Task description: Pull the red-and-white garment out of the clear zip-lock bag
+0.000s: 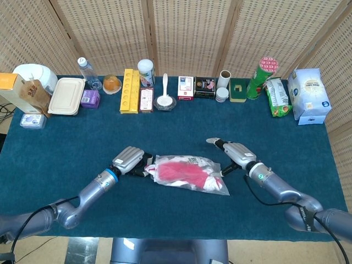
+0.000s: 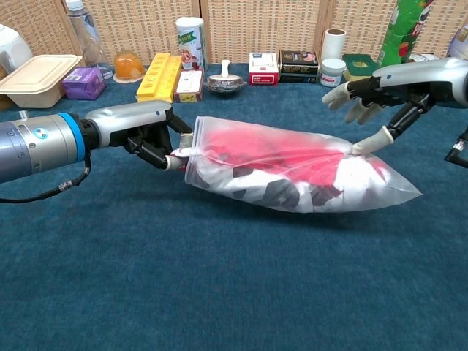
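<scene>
The clear zip-lock bag (image 1: 192, 176) (image 2: 380, 190) lies stretched lengthwise on the blue table, mid-front. Inside it is the red-and-white garment (image 1: 177, 171) (image 2: 281, 157), with some dark patches along its lower side. My left hand (image 1: 127, 160) (image 2: 146, 131) is at the bag's left end, fingers closed on the bit of garment poking out. My right hand (image 1: 233, 153) (image 2: 384, 88) hovers over the bag's right end with its fingers spread. One fingertip (image 2: 363, 146) touches the top of the bag; the hand holds nothing.
Along the table's far edge stand a water bottle (image 1: 86, 71), a yellow tray (image 1: 130, 91), small boxes (image 1: 186, 88), a green tube (image 1: 260, 76) and a white pack (image 1: 308, 95). A lidded food box (image 1: 66, 95) sits at the far left.
</scene>
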Controlling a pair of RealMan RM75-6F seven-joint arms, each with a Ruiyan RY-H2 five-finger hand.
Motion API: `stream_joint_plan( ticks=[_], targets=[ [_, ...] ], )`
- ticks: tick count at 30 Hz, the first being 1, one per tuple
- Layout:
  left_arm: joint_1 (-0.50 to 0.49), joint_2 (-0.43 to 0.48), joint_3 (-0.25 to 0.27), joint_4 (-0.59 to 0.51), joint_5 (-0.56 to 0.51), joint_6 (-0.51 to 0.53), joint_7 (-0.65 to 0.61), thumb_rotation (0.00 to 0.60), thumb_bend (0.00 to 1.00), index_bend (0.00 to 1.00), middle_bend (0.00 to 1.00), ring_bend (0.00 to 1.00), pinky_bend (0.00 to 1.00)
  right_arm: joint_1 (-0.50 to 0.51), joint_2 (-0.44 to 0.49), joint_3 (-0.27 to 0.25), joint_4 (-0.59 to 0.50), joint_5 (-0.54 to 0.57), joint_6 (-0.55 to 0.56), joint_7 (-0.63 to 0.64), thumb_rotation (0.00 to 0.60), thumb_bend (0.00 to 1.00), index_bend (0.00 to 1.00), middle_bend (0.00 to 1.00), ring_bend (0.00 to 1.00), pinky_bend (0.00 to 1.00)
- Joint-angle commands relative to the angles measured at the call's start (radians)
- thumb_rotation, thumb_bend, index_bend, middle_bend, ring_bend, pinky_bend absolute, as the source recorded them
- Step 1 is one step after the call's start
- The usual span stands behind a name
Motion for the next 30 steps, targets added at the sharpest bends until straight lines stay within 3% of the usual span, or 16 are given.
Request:
stream_joint_plan(
  ticks=[1,8,12,15,20,30],
  targets=[
    [-0.002,0.005,-0.008,-0.016,-0.023,-0.011,0.019,0.6,0.47,0.79,1.0,1.0,0.99,-0.013,0.03,-0.019,-0.016,-0.041,0.015,0.003,0.464,0.1,0.0,0.08,0.17,0.14],
    [-0.008,0.014,-0.019,-0.044,-0.06,-0.026,0.055,0.6,0.47,0.79,1.0,1.0,0.99,-0.044,0.09,-0.053,-0.066,-0.131,0.083,-0.007,0.466,0.1,0.0,0.1,0.17,0.13],
    [-0.013,0.023,-0.022,-0.055,-0.075,-0.038,0.071,0.6,0.47,0.79,1.0,1.0,0.99,-0.086,0.081,-0.073,-0.05,-0.208,0.198,-0.071,0.466,0.1,0.02,0.17,0.24,0.17],
    [-0.017,0.035,-0.025,-0.07,-0.091,-0.051,0.081,0.6,0.47,0.79,1.0,1.0,0.99,-0.147,0.036,-0.098,0.013,-0.319,0.376,-0.152,0.468,0.1,0.09,0.25,0.33,0.25],
    [-0.019,0.053,-0.024,-0.092,-0.115,-0.067,0.096,0.6,0.47,0.79,1.0,1.0,0.99,-0.198,-0.041,-0.143,0.154,-0.453,0.558,-0.176,0.47,0.1,0.15,0.33,0.45,0.35],
    [-0.02,0.087,-0.019,-0.145,-0.165,-0.093,0.13,0.6,0.46,0.79,1.0,1.0,0.99,-0.229,-0.144,-0.209,0.378,-0.599,0.718,-0.213,0.468,0.1,0.2,0.42,0.57,0.47]
  ],
)
